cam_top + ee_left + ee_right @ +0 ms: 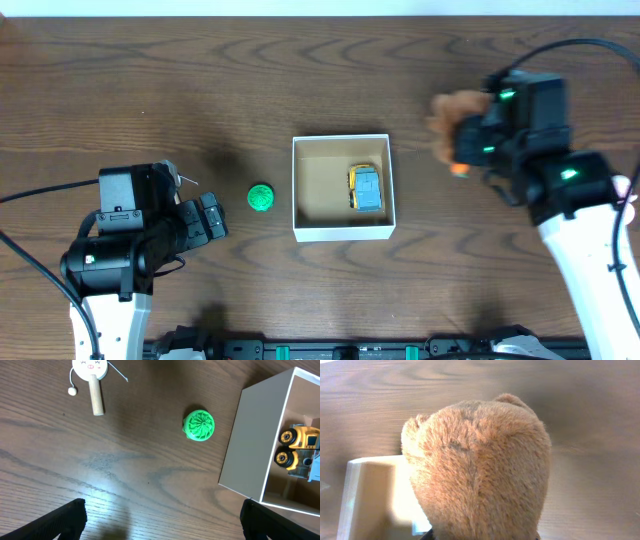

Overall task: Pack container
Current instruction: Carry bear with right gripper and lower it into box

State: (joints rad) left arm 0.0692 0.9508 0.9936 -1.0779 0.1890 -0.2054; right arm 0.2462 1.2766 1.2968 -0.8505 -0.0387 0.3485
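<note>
Container [320,205], square and shallow with thin white walls and a tan cardboard floor, sits mid-table on the dark wood-grain table [300,80]. You see one yellow-and-blue toy truck [365,189] lying inside, near its right wall. A ribbed green ball [261,198] rests just left of the container, not touching it. Your left gripper [162,520] has its fingers spread wide over the wood. Your right gripper [470,140] pinches a fuzzy brown plush toy [480,470] to the right of the container.

Overhead's evenly lit; pale glare on the worktop [107,467] in left wrist; behind the plush [480,470], right wrist's washed-out (blurry too).
</note>
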